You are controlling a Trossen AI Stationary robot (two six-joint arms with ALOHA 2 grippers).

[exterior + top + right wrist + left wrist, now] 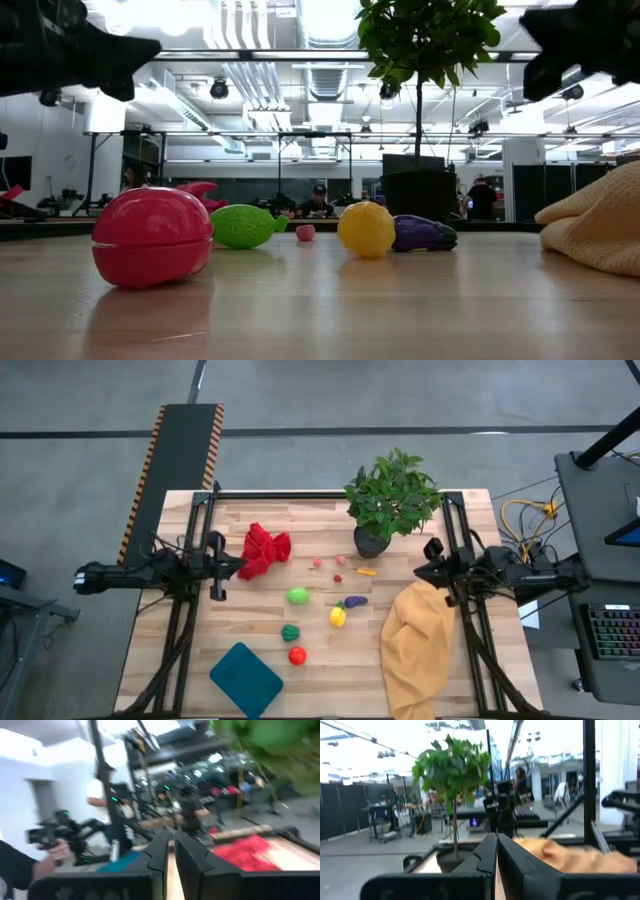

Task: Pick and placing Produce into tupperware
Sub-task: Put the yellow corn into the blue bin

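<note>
Both my hands pressed together — left hand [238, 564] by the red cloth [263, 549], right hand [421, 570] over the yellow cloth [418, 650] (produce [297, 596] untouched).

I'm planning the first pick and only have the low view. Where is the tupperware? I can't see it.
Observer: The tupperware lies empty near the table edge farthest from the potted plant, close to the red piece.
Operator: Which arm is nearer to it?
Observer: The left tool, at the table's left side beside the red cloth.
Operator: Any produce hidden from me?
Observer: A dark green piece sits between the bright green piece and the red one.
</note>
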